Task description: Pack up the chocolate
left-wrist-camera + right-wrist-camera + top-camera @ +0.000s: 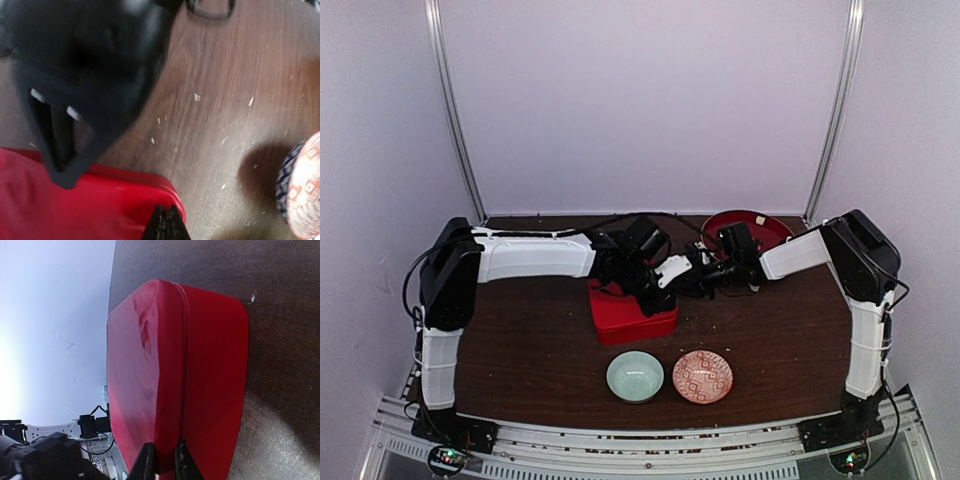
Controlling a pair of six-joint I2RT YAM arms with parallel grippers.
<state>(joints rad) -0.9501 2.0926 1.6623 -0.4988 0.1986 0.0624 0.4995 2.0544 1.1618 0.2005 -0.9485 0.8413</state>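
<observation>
Closing-up looks to be the step in hand: on the surface (520, 340) the red box (632, 318) lies lidded, long axis roughly left-right, both arms over it. Right jaws stand narrow, pinching its lid rim; left jaws are fully closed on nothing, tips above the lid (a square downward press seems next). Chocolate is nowhere visible, presumably inside, so its heading cannot be told.

From the top camera, the left arm (535, 255) and right arm (800, 255) cover the back of the red box (632, 318), and its inside is hidden in every view. The right arm also blocks part of the red dish (760, 225).

Left wrist cam:
- a big black blob (85, 75) up close, totally blurred
- the patterned bowl (305, 190) chopped off by the right edge
- the left fingers (161, 227) cut off at the bottom
- white specks (197, 96) on the desk (235, 60), too tiny to tell what they are
</observation>
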